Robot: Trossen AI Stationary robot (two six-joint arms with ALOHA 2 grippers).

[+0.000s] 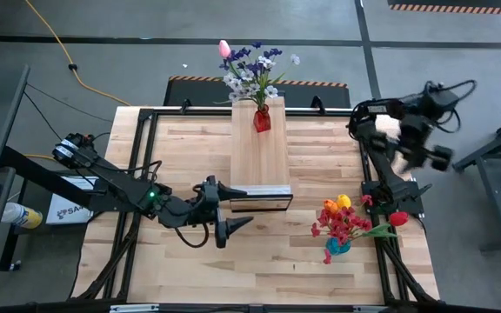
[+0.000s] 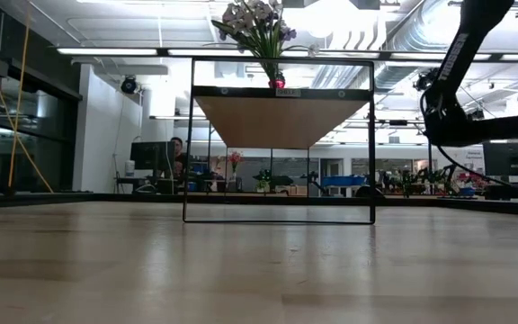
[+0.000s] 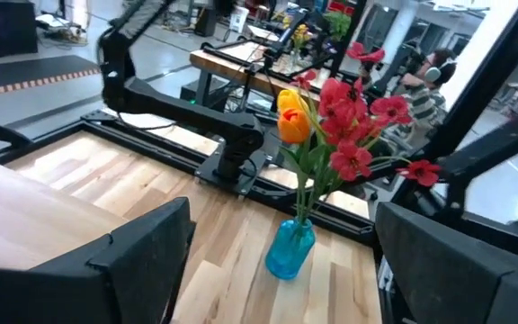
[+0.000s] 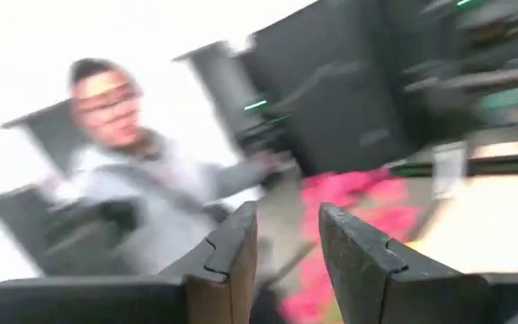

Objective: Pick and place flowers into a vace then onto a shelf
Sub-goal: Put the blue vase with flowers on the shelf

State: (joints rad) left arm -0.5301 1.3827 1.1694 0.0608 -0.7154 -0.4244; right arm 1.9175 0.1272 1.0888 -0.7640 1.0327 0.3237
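The high view looks straight down on the whole counter (image 1: 190,261), taking in both arms, the shelf (image 1: 259,156) at mid-counter and the floor around.

The low view sits at counter height, facing level across the boards toward the shelf (image 2: 281,121) and the room behind. It shares with the high view the shelf and the red vase (image 1: 262,118) on top (image 2: 278,82).

The left wrist view looks from well above the counter, between its own jaws, toward the blue vase (image 3: 290,249) of red and orange flowers (image 3: 340,121), which the high view shows near the right edge (image 1: 338,244).

The right wrist view points off the counter, past its own jaws, at a person (image 4: 129,198) close by; the picture is smeared.
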